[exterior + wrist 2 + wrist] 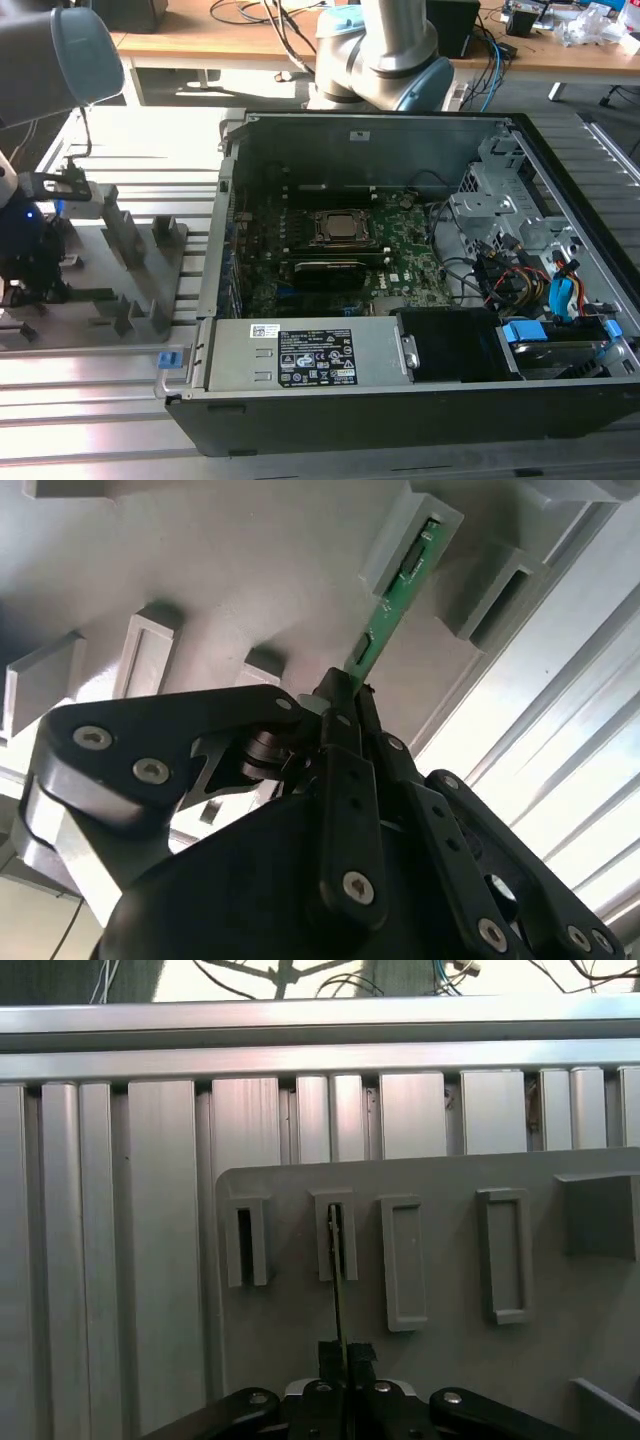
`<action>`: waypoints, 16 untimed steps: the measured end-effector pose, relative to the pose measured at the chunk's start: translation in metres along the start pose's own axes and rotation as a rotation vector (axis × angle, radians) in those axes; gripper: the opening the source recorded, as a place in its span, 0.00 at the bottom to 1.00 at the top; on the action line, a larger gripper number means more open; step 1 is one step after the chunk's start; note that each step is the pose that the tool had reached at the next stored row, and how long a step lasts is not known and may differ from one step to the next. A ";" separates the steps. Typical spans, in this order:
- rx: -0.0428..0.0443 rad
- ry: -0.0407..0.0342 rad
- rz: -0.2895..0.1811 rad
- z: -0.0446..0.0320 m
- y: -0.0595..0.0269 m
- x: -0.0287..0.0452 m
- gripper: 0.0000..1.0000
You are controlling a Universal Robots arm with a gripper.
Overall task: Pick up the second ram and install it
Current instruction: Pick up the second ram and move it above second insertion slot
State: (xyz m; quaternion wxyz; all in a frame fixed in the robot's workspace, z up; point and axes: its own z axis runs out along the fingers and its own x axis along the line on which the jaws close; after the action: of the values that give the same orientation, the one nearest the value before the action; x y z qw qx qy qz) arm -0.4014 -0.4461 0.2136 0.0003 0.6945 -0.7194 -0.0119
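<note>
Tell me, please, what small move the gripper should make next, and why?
Probably draw the second ram straight out along its length: the gripper is shut on it; its far end sits in a slot of the gray holder, so a sideways pull could jam it.

The gripper (347,692) hangs at the exterior view's left, fingers (338,735) pinched together.

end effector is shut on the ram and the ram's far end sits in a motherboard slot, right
Not quite. The end effector is shut on the ram, but its far end sits in a slot of the grey holder, not the motherboard; the second wrist view shows it.
</note>
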 end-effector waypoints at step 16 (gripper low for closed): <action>0.0000 0.0000 0.000 -0.0710 0.0013 -0.0012 0.14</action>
State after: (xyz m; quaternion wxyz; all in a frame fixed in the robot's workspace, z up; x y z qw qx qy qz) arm -0.4014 -0.4460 0.2846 0.0003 0.6945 -0.7194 -0.0119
